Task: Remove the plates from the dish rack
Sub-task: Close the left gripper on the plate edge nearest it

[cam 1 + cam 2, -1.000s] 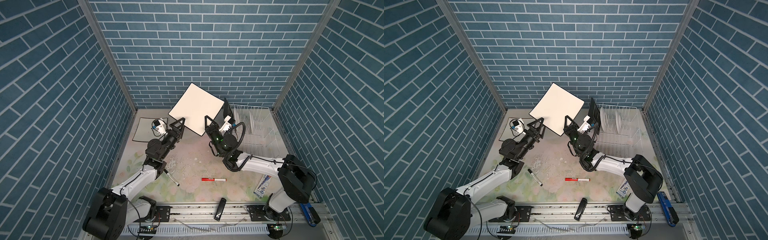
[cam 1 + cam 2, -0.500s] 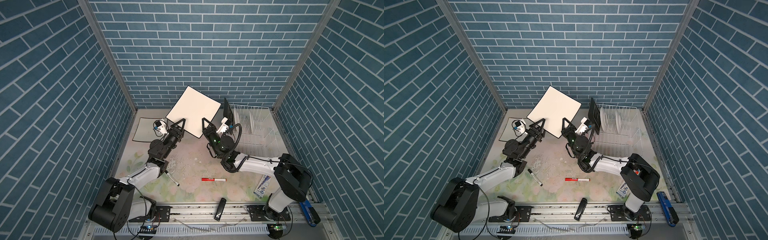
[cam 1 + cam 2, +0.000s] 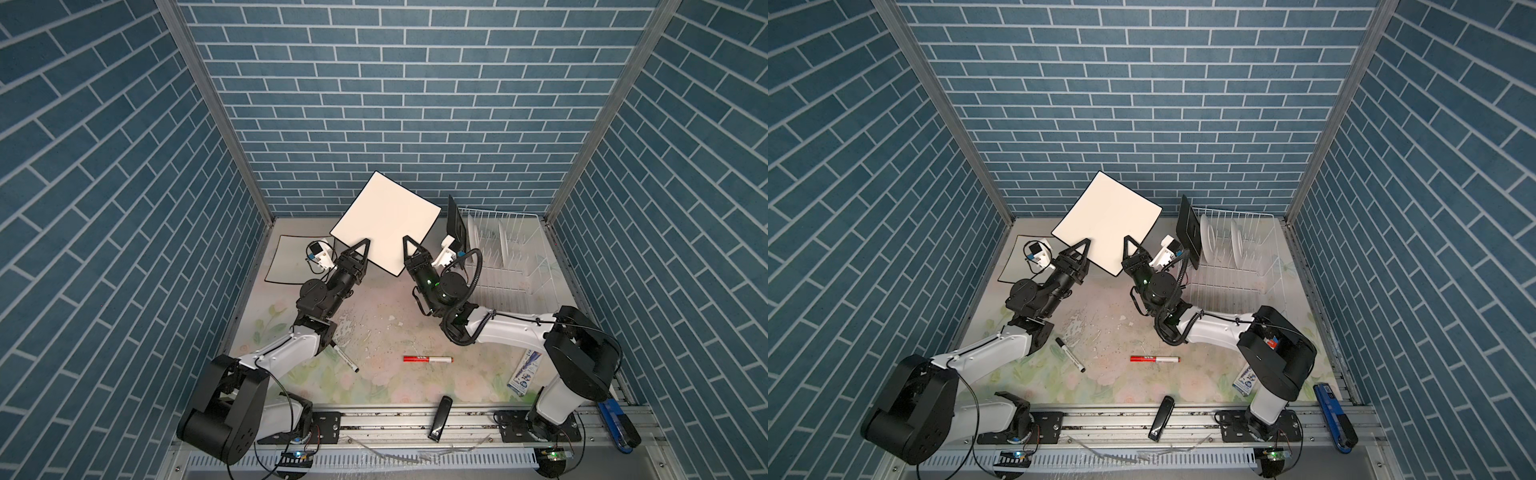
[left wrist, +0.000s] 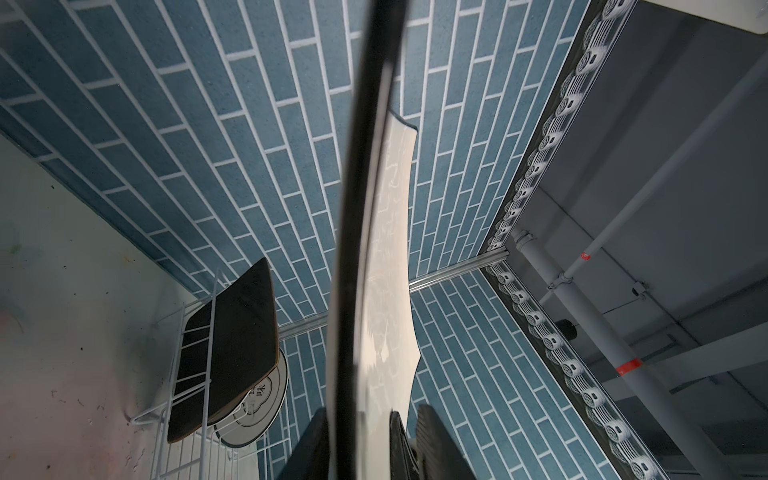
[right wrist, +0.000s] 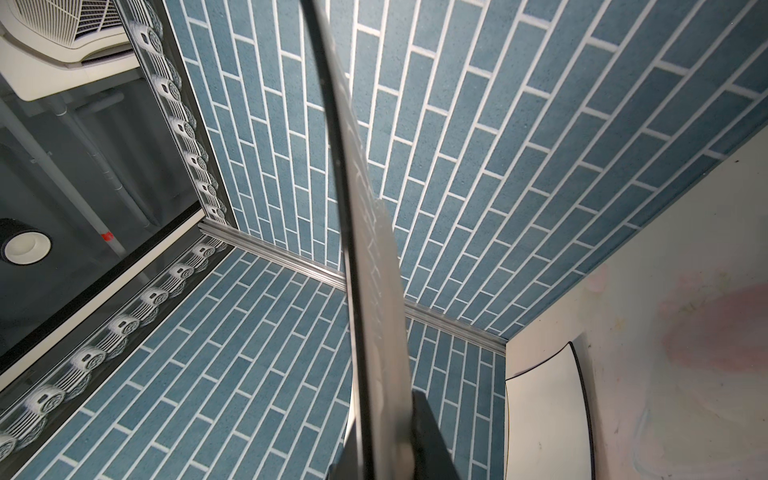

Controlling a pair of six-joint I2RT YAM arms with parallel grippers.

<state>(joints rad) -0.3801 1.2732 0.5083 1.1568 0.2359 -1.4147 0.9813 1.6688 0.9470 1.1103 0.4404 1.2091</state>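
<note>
- so, roughly midway through the unload, by my reading: one flat square plate (image 3: 291,259) lies on the table (image 3: 374,320) at the far left, well apart from the dish rack (image 3: 513,286).
- a held square plate (image 3: 384,220), white with a thin black rim, hangs in the air between the two arms, tilted, clear of both rack and table.
- left to do: a black plate (image 3: 455,226) stands upright at the near end of the rack. a round plate (image 4: 266,399) with a dark rim and centre motif stands just behind it. what looks like another white plate (image 3: 505,249) stands further along the prongs.
- right gripper (image 3: 409,245): jaws pressed together on the held plate's lower right edge. the right wrist view shows the rim running straight down into them.
- left gripper (image 3: 362,246): on the lower left edge of the same plate. in the left wrist view its fingers (image 4: 399,449) stand on either side of the plate, still part open and closing, so i do not read it as a pinch yet.
- judgement: this looks like a handover, with the plate carried by the right gripper only, the left still closing on it, and not yet set down beside the flat one.
</note>
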